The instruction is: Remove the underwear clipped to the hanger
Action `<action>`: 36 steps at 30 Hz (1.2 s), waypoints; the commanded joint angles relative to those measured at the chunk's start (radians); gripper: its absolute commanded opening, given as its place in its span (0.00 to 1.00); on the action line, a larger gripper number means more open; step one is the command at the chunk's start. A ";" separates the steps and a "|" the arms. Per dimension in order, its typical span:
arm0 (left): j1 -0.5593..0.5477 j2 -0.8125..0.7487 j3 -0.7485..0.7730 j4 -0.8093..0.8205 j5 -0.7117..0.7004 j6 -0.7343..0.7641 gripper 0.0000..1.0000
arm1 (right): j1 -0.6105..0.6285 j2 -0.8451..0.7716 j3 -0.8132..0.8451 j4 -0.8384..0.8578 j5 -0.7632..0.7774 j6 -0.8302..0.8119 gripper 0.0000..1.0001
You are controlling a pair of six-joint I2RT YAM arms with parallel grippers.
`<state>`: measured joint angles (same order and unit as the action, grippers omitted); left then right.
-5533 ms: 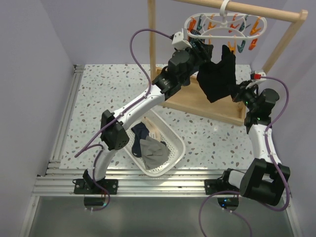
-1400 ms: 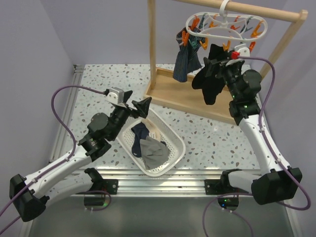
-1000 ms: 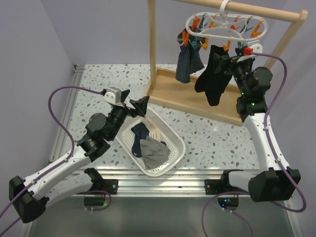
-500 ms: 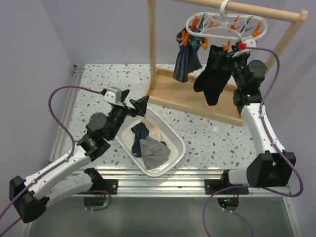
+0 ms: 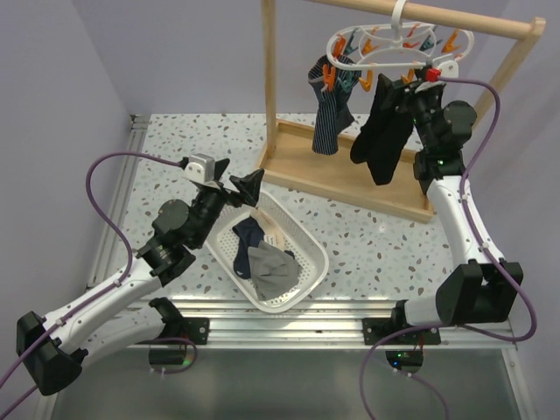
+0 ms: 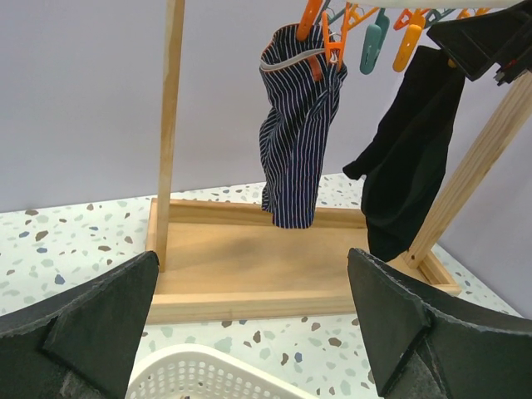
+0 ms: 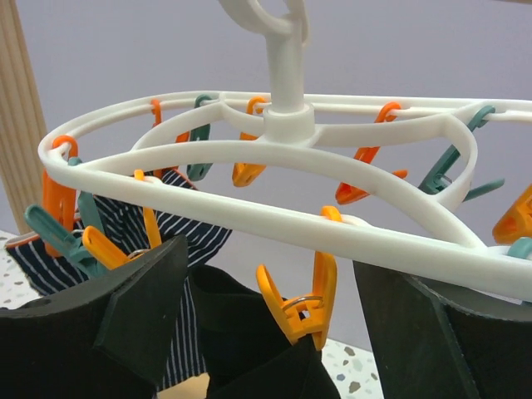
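The white hanger (image 5: 398, 42) hangs by its hook from the wooden rail. Striped underwear (image 5: 331, 105) and black underwear (image 5: 385, 131) are clipped to it. My right gripper (image 5: 418, 86) is raised just under the ring. In the right wrist view it (image 7: 274, 328) is open, its fingers (image 7: 108, 332) standing either side of an orange clip (image 7: 303, 303) that pinches the black underwear (image 7: 241, 349). The striped underwear (image 7: 133, 229) hangs behind. My left gripper (image 5: 241, 182) is open and holds nothing, over the basket's far end; its view shows both garments (image 6: 295, 133) (image 6: 407, 174) ahead.
A white perforated basket (image 5: 308, 282) sits near the table's front, holding a navy garment (image 5: 249, 234) and a grey one (image 5: 273, 267). The wooden frame's base (image 5: 350, 179) and upright post (image 5: 269, 79) stand between the basket and the hanger.
My right gripper has risen to the hanger's ring and its jaws have opened around the orange clip. The hanger and both garments swung slightly. My left arm has moved back from the hanger.
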<state>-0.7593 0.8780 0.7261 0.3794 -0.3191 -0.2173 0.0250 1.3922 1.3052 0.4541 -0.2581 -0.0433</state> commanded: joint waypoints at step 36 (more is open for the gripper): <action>0.006 0.024 0.013 0.041 0.029 -0.025 1.00 | -0.004 -0.137 -0.040 -0.132 -0.086 -0.058 0.99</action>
<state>-0.7593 0.8867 0.7227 0.3801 -0.3111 -0.2264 0.0193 1.3289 1.2850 0.3714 -0.3176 -0.0799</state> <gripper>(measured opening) 0.997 0.957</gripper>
